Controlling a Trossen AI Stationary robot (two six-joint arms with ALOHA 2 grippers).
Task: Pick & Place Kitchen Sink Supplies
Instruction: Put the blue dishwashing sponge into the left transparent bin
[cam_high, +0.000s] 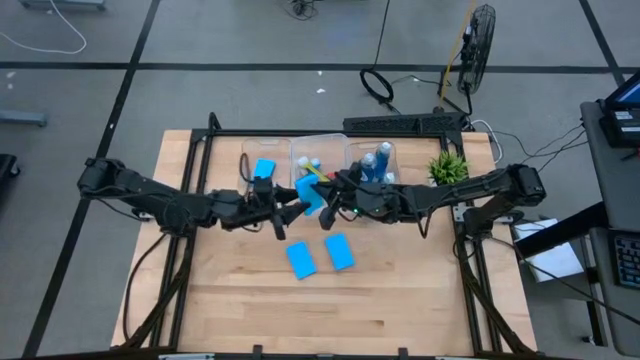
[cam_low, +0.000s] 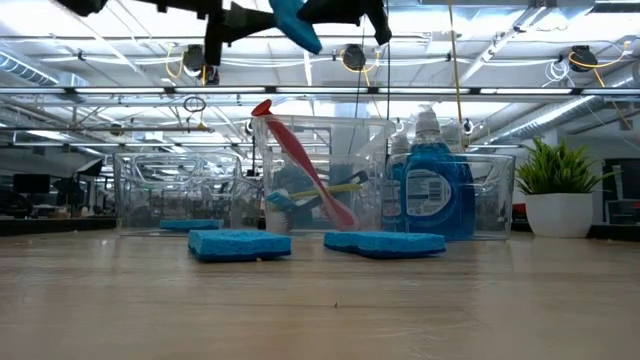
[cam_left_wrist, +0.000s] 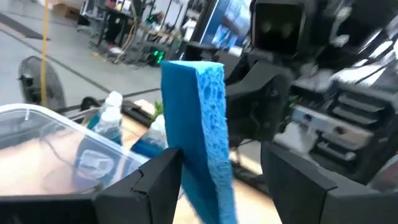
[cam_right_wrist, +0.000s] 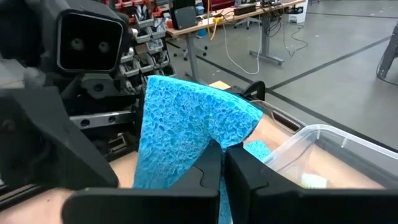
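Table edge: the pale wooden tabletop (cam_high: 230, 300) is bare across its 6 o'clock half in the high view but for two loose sponges; both arms meet over the middle, just at 6 o'clock of the bin row.
Bins: three clear plastic bins (cam_high: 320, 150) stand side by side at the 12 o'clock edge; the small green potted plant (cam_high: 447, 166) sits at 3 o'clock of them, apart from the row.
Bin contents: left bin holds one flat light-blue sponge (cam_high: 264, 169); middle bin holds the long-handled brushes, a red one (cam_low: 305, 170) leaning out over the rim; right bin holds the blue dish-soap bottles (cam_low: 428, 185).
Loose sponges: two flat light-blue rectangular sponges (cam_high: 300, 260) (cam_high: 340, 252) lie side by side on the wood at 6 o'clock of the grippers, not touching each other.
Held sponge: a light-blue rectangular sponge (cam_right_wrist: 186, 124) is up in the air between both arms, well above the table in the low view.
Left gripper (cam_left_wrist: 214, 180): fingers part-spread, the sponge standing on edge between them against one finger; a firm grasp cannot be told.
Right gripper (cam_right_wrist: 222, 168): fingers clenched tight on the sponge's lower edge, pinching it thin.
Open room: free air below the raised sponge.
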